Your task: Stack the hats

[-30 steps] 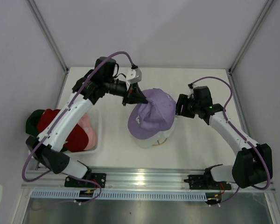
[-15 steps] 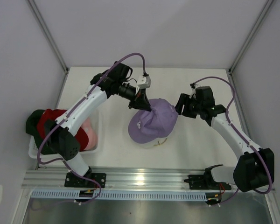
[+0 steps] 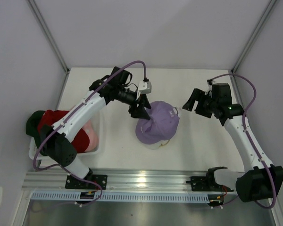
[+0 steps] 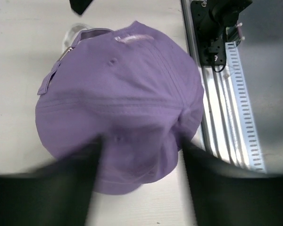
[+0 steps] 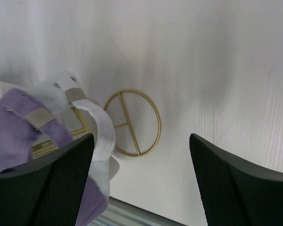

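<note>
The lavender hat (image 3: 158,123) rests crown-up on a white hat (image 3: 154,144), both on the gold wire stand (image 5: 132,122) mid-table. My left gripper (image 3: 140,112) stands open at the lavender hat's left edge. In the left wrist view its dark fingers (image 4: 47,188) straddle the near rim of that hat (image 4: 122,94) without pinching it. Off to the right, clear of the hat, my right gripper (image 3: 191,102) is open with nothing between its fingers (image 5: 47,183). That wrist view shows the white hat's strap (image 5: 100,127) and a lavender edge (image 5: 14,136). A red hat (image 3: 52,120), a pink hat (image 3: 88,136) and a dark hat (image 3: 32,125) lie at the left.
A white plastic tray (image 3: 100,123) at the table's left holds the red and pink hats, and the dark one hangs over its left side. An aluminium rail (image 3: 141,179) runs along the near edge. Frame posts and grey walls enclose the table.
My left gripper opened and let go of the lavender hat, which settled lower onto the stand. My right gripper opened too and pulled back to the right, away from the hat.
</note>
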Tool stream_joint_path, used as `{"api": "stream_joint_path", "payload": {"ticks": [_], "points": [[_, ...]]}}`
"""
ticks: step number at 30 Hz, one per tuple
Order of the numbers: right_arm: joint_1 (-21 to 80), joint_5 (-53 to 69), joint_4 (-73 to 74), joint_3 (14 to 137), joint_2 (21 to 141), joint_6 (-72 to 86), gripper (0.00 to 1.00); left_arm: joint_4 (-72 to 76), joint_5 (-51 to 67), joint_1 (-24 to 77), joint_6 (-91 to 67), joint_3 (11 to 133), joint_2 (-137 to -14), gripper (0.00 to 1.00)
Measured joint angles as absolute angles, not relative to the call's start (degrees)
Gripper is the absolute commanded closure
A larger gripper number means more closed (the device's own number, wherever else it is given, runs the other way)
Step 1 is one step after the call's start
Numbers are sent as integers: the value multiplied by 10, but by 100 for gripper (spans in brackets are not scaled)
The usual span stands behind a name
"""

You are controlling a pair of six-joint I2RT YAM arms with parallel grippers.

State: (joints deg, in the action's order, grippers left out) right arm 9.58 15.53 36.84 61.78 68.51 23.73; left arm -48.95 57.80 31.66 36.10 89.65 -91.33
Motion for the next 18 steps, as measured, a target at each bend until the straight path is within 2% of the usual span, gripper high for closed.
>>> {"api": "stream_joint_path", "payload": {"ticks": [6,15,18], "points": [[91,176,386,675,639,232,11,-482,556,317,328,896,-904,0],[102,255,349,674,625,215,8,-419,527,316,261,888,-830,1],[122,255,339,674,628,196,11,-386,516,314,235,869,-796,1]]}}
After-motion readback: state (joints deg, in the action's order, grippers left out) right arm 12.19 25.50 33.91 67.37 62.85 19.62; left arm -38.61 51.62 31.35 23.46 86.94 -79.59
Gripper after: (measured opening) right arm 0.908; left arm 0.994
